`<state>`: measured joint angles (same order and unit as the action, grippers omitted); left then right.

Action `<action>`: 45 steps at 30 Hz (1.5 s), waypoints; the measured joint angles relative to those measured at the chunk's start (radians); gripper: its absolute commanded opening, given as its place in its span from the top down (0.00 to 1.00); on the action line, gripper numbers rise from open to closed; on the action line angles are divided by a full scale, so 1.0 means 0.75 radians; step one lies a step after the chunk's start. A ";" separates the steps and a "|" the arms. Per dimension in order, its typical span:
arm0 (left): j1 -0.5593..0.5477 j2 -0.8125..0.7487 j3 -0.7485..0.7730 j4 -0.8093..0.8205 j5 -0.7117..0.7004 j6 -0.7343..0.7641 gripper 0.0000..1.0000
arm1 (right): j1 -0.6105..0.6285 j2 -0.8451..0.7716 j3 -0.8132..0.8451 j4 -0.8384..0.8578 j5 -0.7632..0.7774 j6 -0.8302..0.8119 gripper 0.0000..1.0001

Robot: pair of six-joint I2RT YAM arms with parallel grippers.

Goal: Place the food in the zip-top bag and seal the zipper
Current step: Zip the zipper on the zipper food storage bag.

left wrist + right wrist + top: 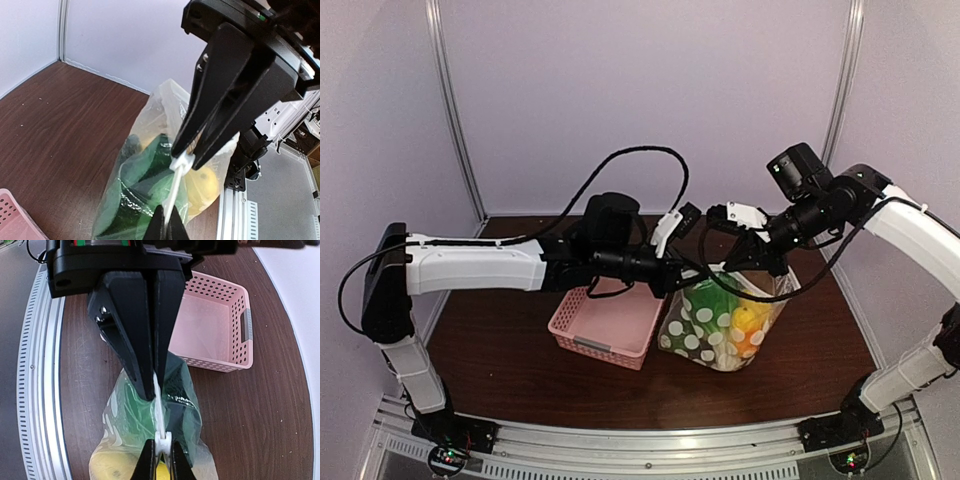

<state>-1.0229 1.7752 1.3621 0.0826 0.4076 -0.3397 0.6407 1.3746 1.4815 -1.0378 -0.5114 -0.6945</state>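
Both arms meet over the zip-top bag (720, 325). Its bottom seems to hang clear of the table (510, 350), just right of the pink basket (605, 325), w/ its mouth pulled up btwn them. The left hand (152, 387) is pinched tight on the zipper (175, 190), and the right hand (189, 152) is clamped on the same strip right next to it, tips nearly facing, w/ a short stretch of white seal btwn. Makes sense: one hand prob. anchors the strip so the bag can't slide or fold, while the other squeezes the two halves together. The food is inside, showing thru the dotted plastic: green leafy veg (145, 175), a yellow lemon (202, 185) and an orange piece (745, 342). So loading looks done, and this reads as the sealing step. Can't tell how much of the strip is already pressed shut, since its ends are hidden behind the fingers. Risk, imo: the bag bulges, so the seal may pop open if it's tugged sideways too hard.
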 measured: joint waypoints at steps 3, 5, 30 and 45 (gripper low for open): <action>0.007 0.000 -0.019 0.016 -0.002 0.007 1.00 | -0.038 0.000 0.000 -0.036 0.004 -0.040 1.00; 0.010 -0.001 -0.032 0.032 -0.007 0.017 1.00 | -0.073 -0.001 0.000 -0.058 0.003 -0.066 1.00; 0.073 -0.001 -0.131 0.089 -0.019 0.040 1.00 | -0.477 -0.091 -0.047 -0.302 0.080 -0.318 1.00; 0.074 0.000 -0.131 0.099 -0.020 0.047 1.00 | -0.561 -0.090 -0.047 -0.308 0.079 -0.374 1.00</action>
<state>-0.9676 1.7752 1.2640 0.1566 0.3923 -0.3042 0.2203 1.3071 1.4460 -1.2690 -0.4522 -0.9749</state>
